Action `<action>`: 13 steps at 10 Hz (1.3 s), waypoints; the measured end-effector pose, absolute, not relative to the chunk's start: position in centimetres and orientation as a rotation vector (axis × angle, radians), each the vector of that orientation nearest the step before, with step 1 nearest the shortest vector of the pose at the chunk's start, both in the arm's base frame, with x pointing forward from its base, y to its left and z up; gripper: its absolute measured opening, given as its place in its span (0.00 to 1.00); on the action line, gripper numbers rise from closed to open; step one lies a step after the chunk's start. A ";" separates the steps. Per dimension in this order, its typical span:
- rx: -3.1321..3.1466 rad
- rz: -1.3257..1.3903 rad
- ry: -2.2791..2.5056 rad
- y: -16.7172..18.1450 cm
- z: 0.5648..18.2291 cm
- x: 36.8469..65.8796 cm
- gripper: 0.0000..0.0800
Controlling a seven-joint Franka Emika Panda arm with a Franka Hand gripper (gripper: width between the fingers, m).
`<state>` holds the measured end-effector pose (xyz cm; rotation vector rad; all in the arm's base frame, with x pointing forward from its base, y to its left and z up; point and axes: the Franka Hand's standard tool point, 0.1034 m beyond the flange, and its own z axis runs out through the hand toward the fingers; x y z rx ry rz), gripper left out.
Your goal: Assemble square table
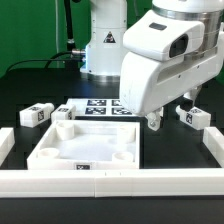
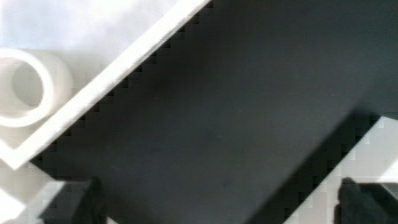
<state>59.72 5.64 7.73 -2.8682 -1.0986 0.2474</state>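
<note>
The square table's white panel [image 1: 85, 148] lies flat on the black table, rim up, with round sockets at its corners. One corner socket [image 2: 22, 85] shows in the wrist view. My gripper [image 1: 155, 122] hangs just past the panel's near corner on the exterior view's right, low over the black surface. It is open, and only bare black table shows between the dark fingers [image 2: 63, 205]. Two short tag-marked leg posts [image 1: 38, 116] lie on the exterior view's left, and another leg post [image 1: 190, 116] lies on its right.
The marker board [image 1: 100, 106] lies behind the panel. Long white border rails run along the front [image 1: 110, 181] and the right side [image 1: 214, 148]; a piece of rail [image 2: 356, 150] shows in the wrist view. The robot base [image 1: 100, 45] stands at the back.
</note>
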 end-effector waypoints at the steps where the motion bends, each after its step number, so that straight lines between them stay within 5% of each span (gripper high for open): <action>1: -2.868 0.248 -1.098 5.6 7.7 59.7 0.81; 5: -2.833 0.217 -1.194 5.3 7.7 59.7 0.81; 9: -2.690 0.064 -1.557 -0.4 7.7 56.2 0.81; 13: -2.696 0.072 -1.538 0.1 7.6 56.1 0.81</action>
